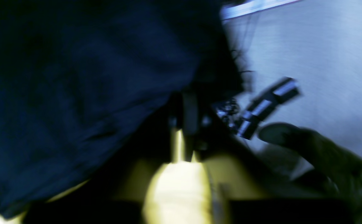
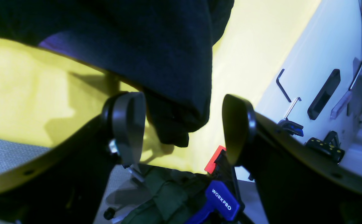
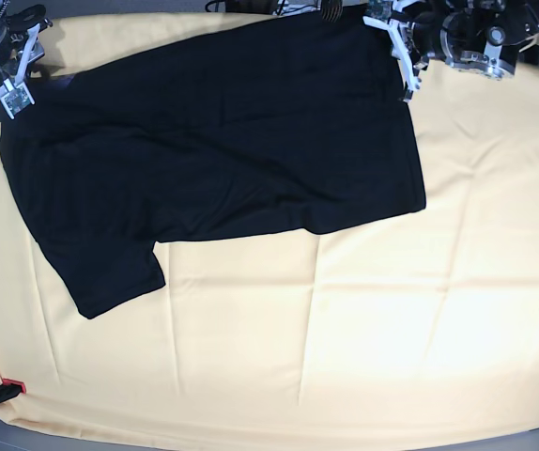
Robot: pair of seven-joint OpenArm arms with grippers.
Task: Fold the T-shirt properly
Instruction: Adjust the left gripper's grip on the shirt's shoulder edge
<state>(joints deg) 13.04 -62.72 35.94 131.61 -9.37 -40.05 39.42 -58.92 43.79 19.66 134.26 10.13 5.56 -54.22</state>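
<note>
- Black short-sleeved cotton T-shirt (image 3: 213, 141) lies flat on pale yellow cloth (image 3: 345, 319) covering worktop; already folded lengthwise.
- Right gripper (image 2: 184, 124) released, straddling shirt's edge; left gripper (image 3: 406, 56) at shirt's opposite corner, state unclear.
- Next: clench both, lift and fold edge across shirt.

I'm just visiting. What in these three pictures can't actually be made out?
- Left wrist view: all motion-blurred; whether the left gripper holds the T-shirt is unclear.
- Base view: both grippers sit at the top edge, partly cut off, too small to judge.
- Right wrist view: the T-shirt hides the far part of the yellow cloth.
- No view shows the shirt's underside.
</note>
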